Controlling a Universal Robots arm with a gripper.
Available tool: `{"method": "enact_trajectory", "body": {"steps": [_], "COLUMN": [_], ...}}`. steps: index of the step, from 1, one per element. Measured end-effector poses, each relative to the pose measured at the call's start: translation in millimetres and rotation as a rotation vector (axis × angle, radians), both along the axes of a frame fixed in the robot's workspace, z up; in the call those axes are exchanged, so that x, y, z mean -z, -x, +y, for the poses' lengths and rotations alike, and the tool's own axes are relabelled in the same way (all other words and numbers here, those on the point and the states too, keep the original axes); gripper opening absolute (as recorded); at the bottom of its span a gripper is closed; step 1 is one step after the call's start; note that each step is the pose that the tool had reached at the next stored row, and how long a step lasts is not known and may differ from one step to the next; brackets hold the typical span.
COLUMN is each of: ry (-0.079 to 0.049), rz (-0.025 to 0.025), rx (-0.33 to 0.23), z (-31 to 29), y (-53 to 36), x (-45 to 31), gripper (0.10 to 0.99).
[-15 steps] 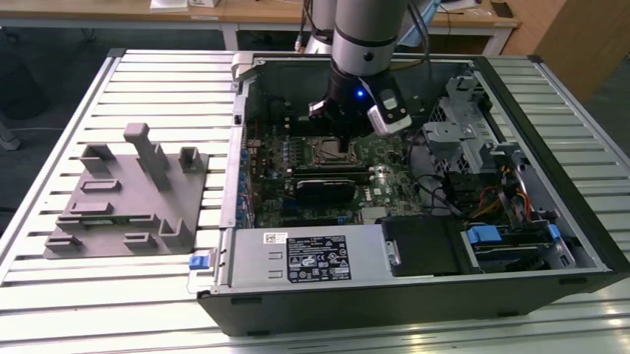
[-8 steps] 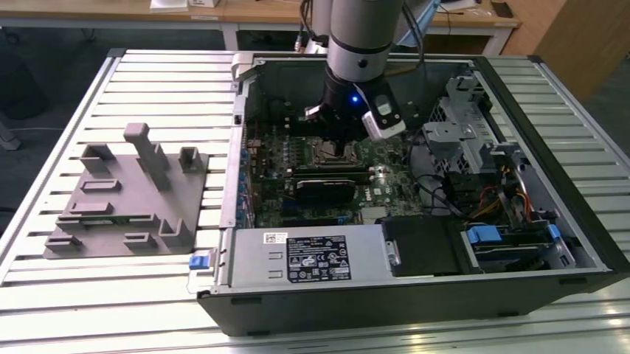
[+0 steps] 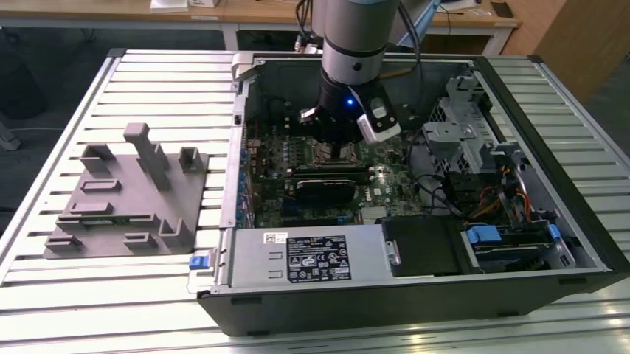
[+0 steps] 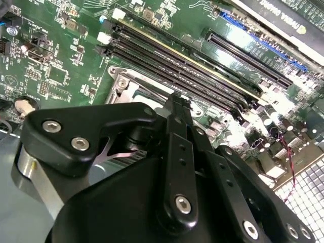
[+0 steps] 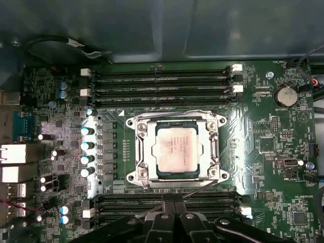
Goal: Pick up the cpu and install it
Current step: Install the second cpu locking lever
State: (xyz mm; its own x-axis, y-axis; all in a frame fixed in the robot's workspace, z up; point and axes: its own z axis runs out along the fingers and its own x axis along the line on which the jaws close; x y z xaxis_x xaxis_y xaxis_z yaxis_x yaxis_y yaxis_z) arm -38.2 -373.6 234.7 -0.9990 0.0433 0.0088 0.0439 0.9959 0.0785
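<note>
In the exterior view, the black hand and its silver-grey arm stood over the socket area of the green motherboard, hiding part of the socket beneath; the arm was cut off by the upper edge. In the second wrist view, the hand's black linkage covered most of the square metal-rimmed socket frame, so that its contents could not be told. In the first wrist view, the hand was cut off by the picture's edge, and whether its fingers were apart or together could not be told. Print on the pale silvery square cpu was too small to tell.
</note>
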Motion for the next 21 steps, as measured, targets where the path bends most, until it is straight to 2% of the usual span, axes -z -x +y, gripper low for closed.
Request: {"method": "enact_trajectory", "body": {"steps": [17, 21], "ry": [0.0, 0.0], "rz": [0.0, 0.0032], "rx": [0.0, 0.0], "z": [-0.3, -0.3], "y": [4.5, 4.8], "x": [1.9, 2.2], "gripper": [0.106, 0.106]}}
